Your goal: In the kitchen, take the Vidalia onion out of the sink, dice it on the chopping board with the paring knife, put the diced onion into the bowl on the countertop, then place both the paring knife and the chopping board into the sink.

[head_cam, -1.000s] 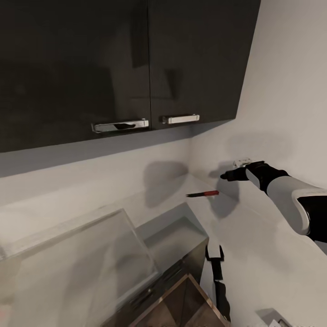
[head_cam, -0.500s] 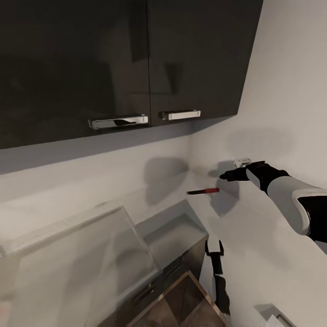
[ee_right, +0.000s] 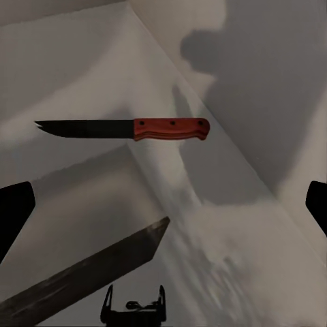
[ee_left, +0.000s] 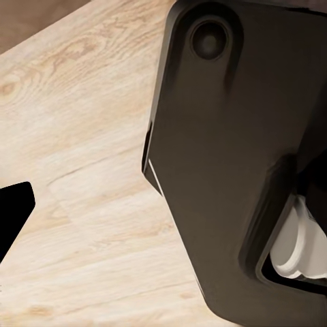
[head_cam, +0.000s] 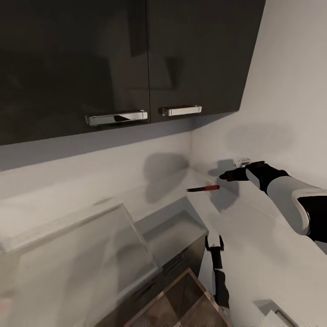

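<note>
The paring knife (head_cam: 203, 188) (ee_right: 129, 128) lies flat near the back corner of the table (head_cam: 254, 245), blade pointing away from the side wall. The right pincer (head_cam: 223, 175) reaches toward it, jaws spread wide, holding nothing. The left pincer (head_cam: 214, 241) hangs low by the table's edge, its jaws parted.

White-shelled right arm (head_cam: 290, 193) with black wrist, black gripper (head_cam: 223, 176); slim black left arm (head_cam: 219, 277).
</note>
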